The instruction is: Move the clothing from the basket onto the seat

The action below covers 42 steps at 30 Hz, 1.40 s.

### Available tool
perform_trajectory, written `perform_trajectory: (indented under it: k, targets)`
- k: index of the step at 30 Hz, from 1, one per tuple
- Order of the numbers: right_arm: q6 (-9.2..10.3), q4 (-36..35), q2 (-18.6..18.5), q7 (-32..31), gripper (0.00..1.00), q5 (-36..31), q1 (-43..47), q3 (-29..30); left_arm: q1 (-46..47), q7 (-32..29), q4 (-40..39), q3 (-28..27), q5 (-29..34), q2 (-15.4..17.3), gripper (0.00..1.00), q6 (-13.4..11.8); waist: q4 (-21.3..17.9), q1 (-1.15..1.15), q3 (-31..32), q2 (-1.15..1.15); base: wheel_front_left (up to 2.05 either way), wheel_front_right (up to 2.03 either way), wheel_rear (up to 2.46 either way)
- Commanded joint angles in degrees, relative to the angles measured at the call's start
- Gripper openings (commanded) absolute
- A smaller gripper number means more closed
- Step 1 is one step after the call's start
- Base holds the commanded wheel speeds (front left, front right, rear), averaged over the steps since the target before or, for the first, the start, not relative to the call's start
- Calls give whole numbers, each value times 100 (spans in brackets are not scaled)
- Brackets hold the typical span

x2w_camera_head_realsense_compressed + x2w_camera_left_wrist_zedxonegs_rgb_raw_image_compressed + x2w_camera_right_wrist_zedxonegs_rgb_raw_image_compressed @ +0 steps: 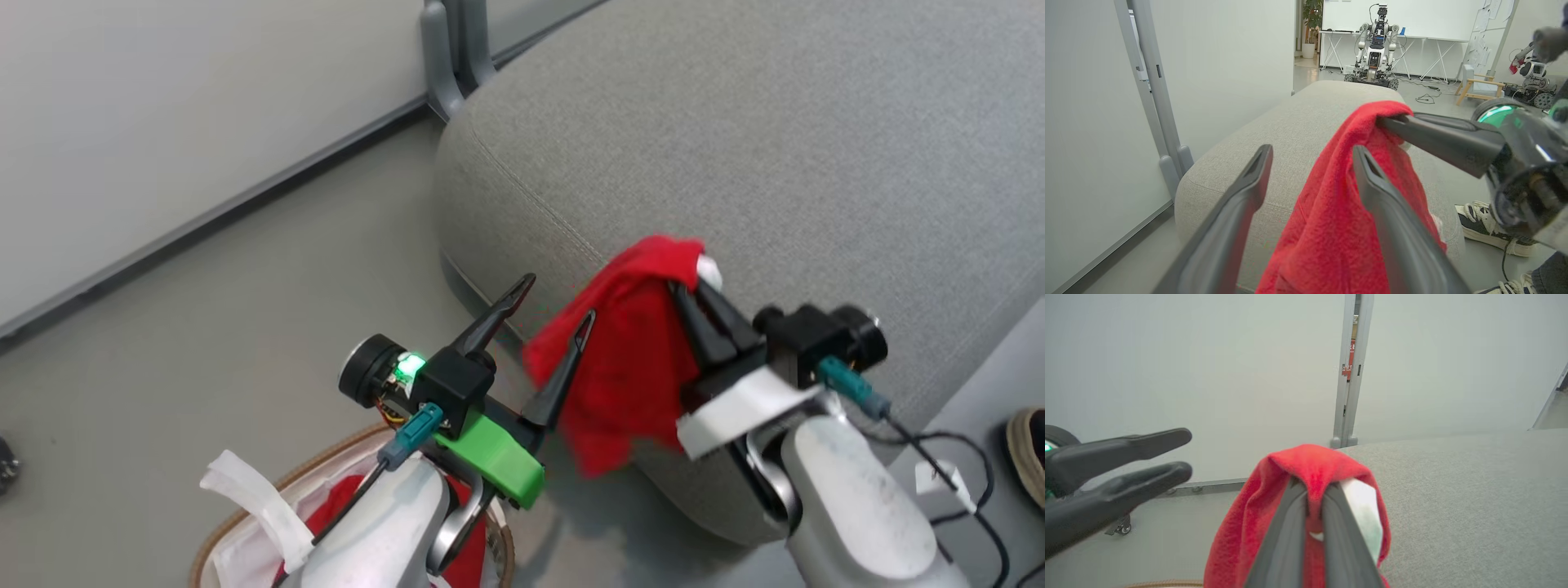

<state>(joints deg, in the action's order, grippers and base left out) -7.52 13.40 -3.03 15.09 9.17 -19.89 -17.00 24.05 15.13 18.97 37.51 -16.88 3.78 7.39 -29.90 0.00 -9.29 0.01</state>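
right gripper clamped tight on the top fold of a plain red fleece garment, fingers pressed together with cloth bunched over the tips; right wrist view shows the same pinch, plus a white hem patch just beside the right-hand finger. garment hangs in the air from that grip, top at the level of the grey seat surface, rest dropping down in front of the seat's rounded front edge; can't tell whether the fabric touches the upholstery. left gripper spread wide, holding nothing, fingers pointing up toward the seat edge; its inner finger overlaps the garment's left edge in the head view, contact unclear. left wrist view: the two open fingers frame the seat corner and the red cloth, with the right gripper's dark fingers coming in from the right. basket at lower left of the head view, partly behind the left forearm, white liner inside the rim, second red garment inside it. a person's shoe and loose cables on the floor to the right of the seat; grey partition post behind the seat; another robot parked far back in the room
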Motion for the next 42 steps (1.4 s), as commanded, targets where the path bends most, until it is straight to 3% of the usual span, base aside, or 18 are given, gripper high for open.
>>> perform_trajectory:
  k: [1,4,13,22,30,41,42]
  targets:
    - [6,-36,-28,11,0,-99,-281,78,77,3,-52,23,58,119,100,18,-171,0,-437,-1,0,0,0]
    - [7,-5,-180,11,0,-242,-783,182,126,3,-159,47,71,284,100,18,-182,0,-693,-1,0,0,0]
    - [7,347,-1108,11,0,-662,-2514,666,431,2,-395,175,61,744,100,18,286,0,-1730,-1,0,0,0]
    - [7,1281,-1734,11,0,-1044,-3847,1449,795,3,-558,219,76,1000,100,18,827,0,-2490,-1,0,0,0]
    - [7,2244,-1798,11,0,-1439,-4200,2351,1010,3,-593,204,103,1079,100,18,1200,0,-2940,-1,0,0,0]
    - [7,2805,-1405,10,0,-2087,-3221,3469,854,3,-470,-150,75,968,100,18,1331,0,-2750,-1,0,0,0]
    - [7,2791,-1357,11,35,-2103,-3096,3532,814,3,-448,-183,79,954,100,18,1331,0,-2693,-1,0,0,0]
